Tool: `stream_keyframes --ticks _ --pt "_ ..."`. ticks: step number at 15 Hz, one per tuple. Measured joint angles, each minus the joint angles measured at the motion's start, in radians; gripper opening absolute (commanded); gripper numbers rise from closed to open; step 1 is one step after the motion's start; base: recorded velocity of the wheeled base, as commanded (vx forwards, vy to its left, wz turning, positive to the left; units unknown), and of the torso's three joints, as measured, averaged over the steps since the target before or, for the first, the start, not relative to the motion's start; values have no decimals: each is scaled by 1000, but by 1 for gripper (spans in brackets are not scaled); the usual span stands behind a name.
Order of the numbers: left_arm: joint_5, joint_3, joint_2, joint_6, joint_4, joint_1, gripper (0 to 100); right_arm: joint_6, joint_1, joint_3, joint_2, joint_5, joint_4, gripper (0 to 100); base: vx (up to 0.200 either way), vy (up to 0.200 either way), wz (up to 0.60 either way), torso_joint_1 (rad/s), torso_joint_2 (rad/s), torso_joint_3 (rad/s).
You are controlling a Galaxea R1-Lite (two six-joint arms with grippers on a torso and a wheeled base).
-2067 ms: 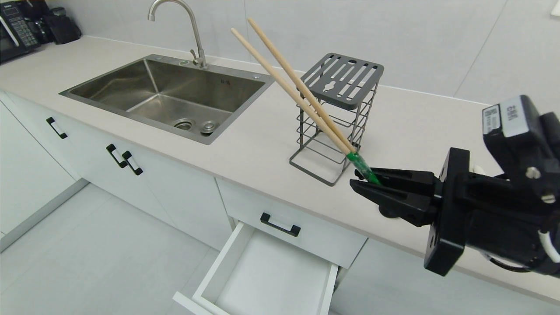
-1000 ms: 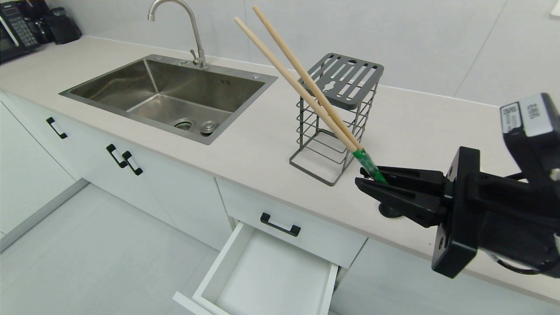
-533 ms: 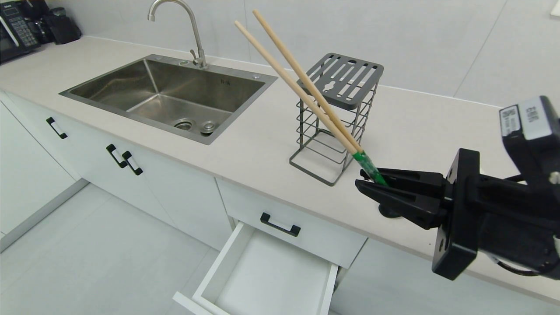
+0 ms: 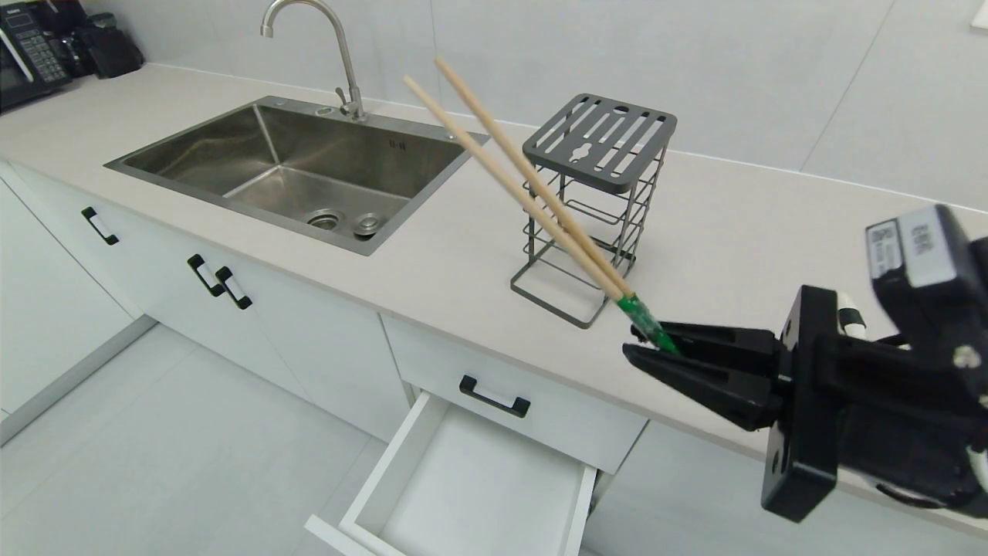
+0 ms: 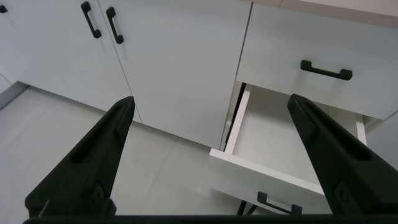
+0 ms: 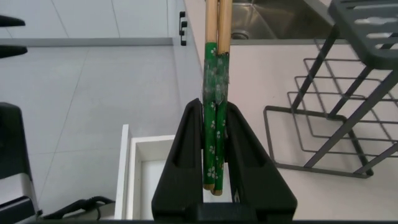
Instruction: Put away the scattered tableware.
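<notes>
2 chopsticks [image 6: 216,112] pinched in rt end effector [image 4: 644,347], angled up.

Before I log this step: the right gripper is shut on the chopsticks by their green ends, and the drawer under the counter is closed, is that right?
Not quite: the drawer is not closed but pulled open, as the head view shows. The rest holds: the right gripper is shut on the chopsticks by their green ends.
</notes>
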Motion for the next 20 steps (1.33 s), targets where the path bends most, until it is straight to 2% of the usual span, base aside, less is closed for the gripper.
stream_keyframes --ticks 11,14,16,20 --pt "0 0 0 0 0 0 100 -16 91 27 159 20 -6 0 0 0 0 0 0 0" --pt "0 0 0 0 0 0 100 -14 96 96 172 8 7 0 0 0 0 0 0 0" --pt "0 0 0 0 0 0 100 -17 109 161 176 -37 14 0 0 0 0 0 0 0" --pt "0 0 0 0 0 0 100 -16 147 168 191 -68 67 0 0 0 0 0 0 0"
